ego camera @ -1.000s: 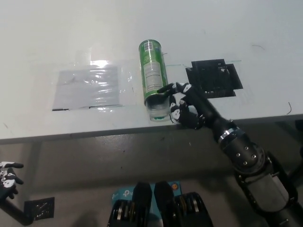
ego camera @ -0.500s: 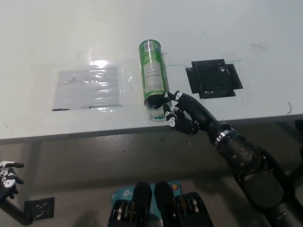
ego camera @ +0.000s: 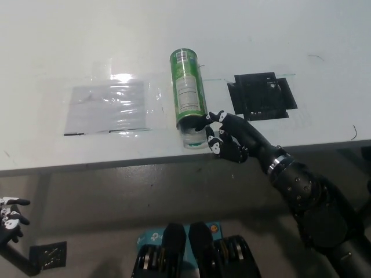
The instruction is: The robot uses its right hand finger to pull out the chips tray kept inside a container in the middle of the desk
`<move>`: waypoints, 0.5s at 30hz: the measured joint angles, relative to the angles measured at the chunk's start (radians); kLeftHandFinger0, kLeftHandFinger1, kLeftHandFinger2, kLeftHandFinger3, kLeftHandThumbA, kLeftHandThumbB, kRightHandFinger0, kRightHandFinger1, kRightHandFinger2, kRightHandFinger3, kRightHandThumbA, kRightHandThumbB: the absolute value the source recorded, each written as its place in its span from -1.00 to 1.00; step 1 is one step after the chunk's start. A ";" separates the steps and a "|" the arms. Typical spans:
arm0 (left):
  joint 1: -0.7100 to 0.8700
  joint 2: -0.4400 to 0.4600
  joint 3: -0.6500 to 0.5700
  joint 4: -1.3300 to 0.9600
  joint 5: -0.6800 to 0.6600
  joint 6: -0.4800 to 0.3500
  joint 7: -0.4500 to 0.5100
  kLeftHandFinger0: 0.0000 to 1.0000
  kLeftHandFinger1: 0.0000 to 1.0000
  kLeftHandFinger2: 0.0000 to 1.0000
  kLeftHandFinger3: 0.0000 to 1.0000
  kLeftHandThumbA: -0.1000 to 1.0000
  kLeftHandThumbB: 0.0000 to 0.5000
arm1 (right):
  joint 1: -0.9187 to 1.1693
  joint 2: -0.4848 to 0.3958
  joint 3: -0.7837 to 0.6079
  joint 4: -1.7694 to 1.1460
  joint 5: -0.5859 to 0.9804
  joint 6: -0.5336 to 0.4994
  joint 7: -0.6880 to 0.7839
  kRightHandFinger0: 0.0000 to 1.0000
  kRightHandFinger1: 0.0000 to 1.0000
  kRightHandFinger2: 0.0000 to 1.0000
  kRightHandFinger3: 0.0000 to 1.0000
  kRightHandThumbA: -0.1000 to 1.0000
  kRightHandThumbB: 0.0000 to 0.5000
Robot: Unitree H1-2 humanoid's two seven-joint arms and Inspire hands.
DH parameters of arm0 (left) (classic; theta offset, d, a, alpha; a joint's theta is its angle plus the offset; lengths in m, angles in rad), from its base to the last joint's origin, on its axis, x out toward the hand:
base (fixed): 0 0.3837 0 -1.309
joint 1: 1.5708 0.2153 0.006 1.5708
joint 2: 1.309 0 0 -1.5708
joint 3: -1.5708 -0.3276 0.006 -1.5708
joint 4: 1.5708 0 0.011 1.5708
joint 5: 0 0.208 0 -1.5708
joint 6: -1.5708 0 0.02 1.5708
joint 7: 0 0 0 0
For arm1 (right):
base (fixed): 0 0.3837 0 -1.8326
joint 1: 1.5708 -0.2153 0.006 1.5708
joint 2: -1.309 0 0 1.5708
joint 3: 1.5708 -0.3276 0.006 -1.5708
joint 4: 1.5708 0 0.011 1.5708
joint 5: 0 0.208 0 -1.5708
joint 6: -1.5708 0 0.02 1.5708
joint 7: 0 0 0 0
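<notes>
White desk [ego camera: 87, 46], near edge. We see the green container [ego camera: 188, 87] lying mid-desk, its clear tray [ego camera: 194, 136] protruding. The right hand [ego camera: 229, 139], fingers spread, touches the tray; next, we judge, hook and draw outward. The left hand [ego camera: 10, 217] rests low.

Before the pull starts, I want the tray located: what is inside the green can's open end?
A clear tray end shows at the can's near mouth, by the right hand. The label hides everything deeper in; chips cannot be made out.
</notes>
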State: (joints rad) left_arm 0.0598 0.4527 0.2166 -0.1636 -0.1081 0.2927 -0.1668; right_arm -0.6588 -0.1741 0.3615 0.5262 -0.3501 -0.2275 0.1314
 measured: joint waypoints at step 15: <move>-0.015 0.001 0.002 -0.003 0.001 0.011 0.000 -0.41 -0.42 -0.26 0.09 -0.41 -1.00 | 0.021 0.004 0.008 0.029 -0.073 -0.022 -0.031 -1.00 -1.00 0.26 0.29 -1.00 -0.32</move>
State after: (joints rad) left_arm 0.0448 0.4537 0.2184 -0.1664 -0.1073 0.3042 -0.1670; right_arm -0.6380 -0.1703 0.3695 0.5550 -0.4233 -0.2500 0.1006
